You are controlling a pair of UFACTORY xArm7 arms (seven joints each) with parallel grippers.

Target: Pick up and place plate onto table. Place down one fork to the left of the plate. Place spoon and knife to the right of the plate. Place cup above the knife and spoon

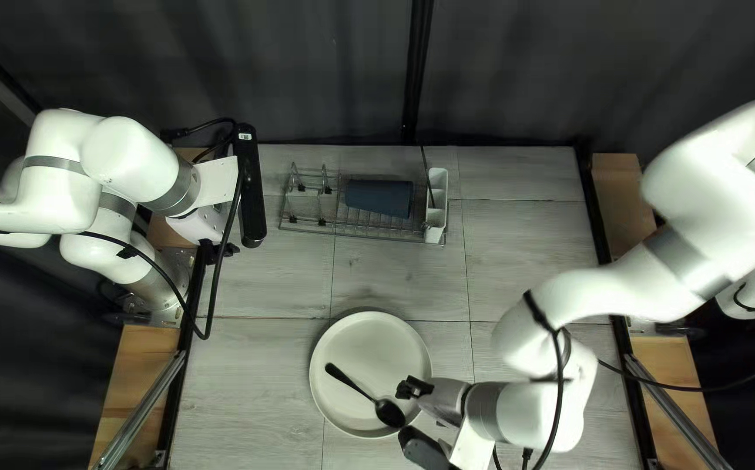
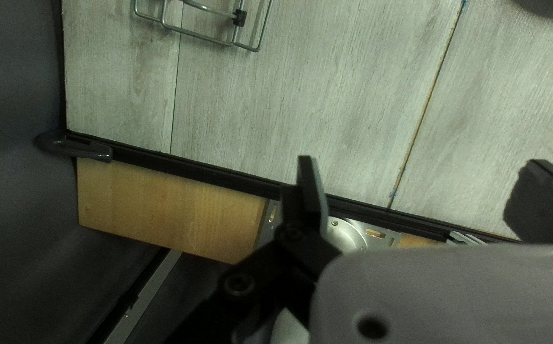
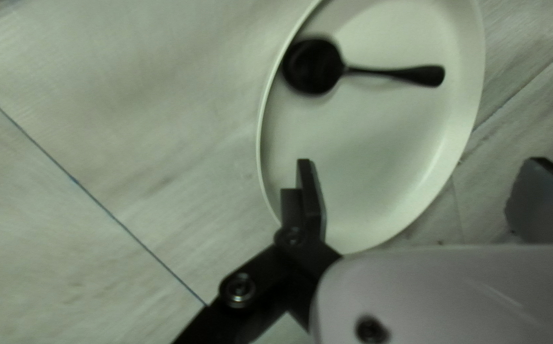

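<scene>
Seen from the top left, the plate (image 1: 386, 348) sits flat on the tabletop (image 1: 255, 374), right by the right jaws. The black spoon (image 1: 388, 413) lies on the plate, just next to those jaws. The wire rack (image 1: 355, 233) is near the left jaws, on their inner side. It holds the dark blue cup (image 1: 379, 198), tipped on its side, and a white holder (image 1: 433, 233). A thin dark thing (image 1: 429, 180) sticks up from the holder. It may be a knife or a fork, but I can't tell.

The left wrist view shows the left jaws spread wide, with nothing in them. Part of the rack is ahead of them.

The right wrist view shows the right jaws spread wide too. One side is over the plate and the other is out past it. The spoon is ahead of them, not in the gap.

I think the plate part is done and the spoon part is on now. The right jaws should line up over the spoon's handle, go down, pinch it and lift it over the rim. Then it should go on the tabletop to the plate's right. The rim could get bumped, and the plate might slide.
</scene>
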